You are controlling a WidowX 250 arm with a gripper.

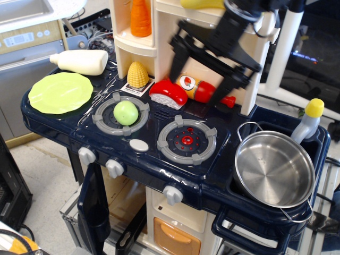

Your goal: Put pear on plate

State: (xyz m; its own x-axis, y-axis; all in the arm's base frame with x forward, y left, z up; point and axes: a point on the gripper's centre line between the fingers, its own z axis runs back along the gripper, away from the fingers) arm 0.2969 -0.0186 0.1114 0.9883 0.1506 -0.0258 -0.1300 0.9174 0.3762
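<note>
We see the plate (60, 92) bare, the pot (274, 169) empty, the pear (126, 112) on the left burner (121, 113); our gripper (201, 75) hangs released above the ketchup bottle (204, 90).

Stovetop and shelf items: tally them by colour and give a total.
Green: 2, pear, plate
Yellow: 3, corn, yellow-capped bottle, banana
Red: 2, ketchup bottle, sushi piece
White: 1, white bottle
Orange: 1, carrot
Steel: 1, pot
Total: 10
</note>
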